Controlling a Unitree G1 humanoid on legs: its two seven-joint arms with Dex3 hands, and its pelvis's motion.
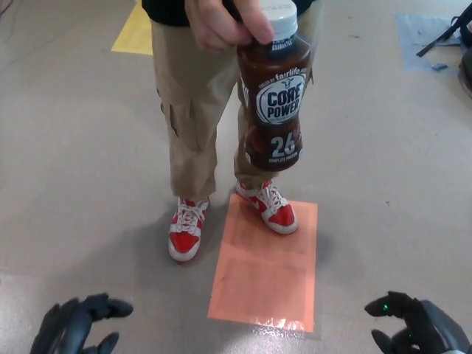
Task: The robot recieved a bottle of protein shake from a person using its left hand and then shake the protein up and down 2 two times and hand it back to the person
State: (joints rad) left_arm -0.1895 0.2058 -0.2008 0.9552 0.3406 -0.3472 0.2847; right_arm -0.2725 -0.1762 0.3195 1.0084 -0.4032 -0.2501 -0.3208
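I'm lining my empty, spread-fingered left hand (77, 324) up toward twelve o'clock, aiming mid-body on the brown plastic Core Power shake bottle (274, 96) the person's hand (225, 22) is dangling; right hand (413, 328) seemingly idling open.

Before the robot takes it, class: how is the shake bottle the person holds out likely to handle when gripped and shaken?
The bottle looks like rigid moulded plastic, so it should probably keep its shape. Its glossy label may be slippery for the left hand. It appears dark all the way up, so likely full and fairly heavy. The white cap looks seated, so leaks seem unlikely.
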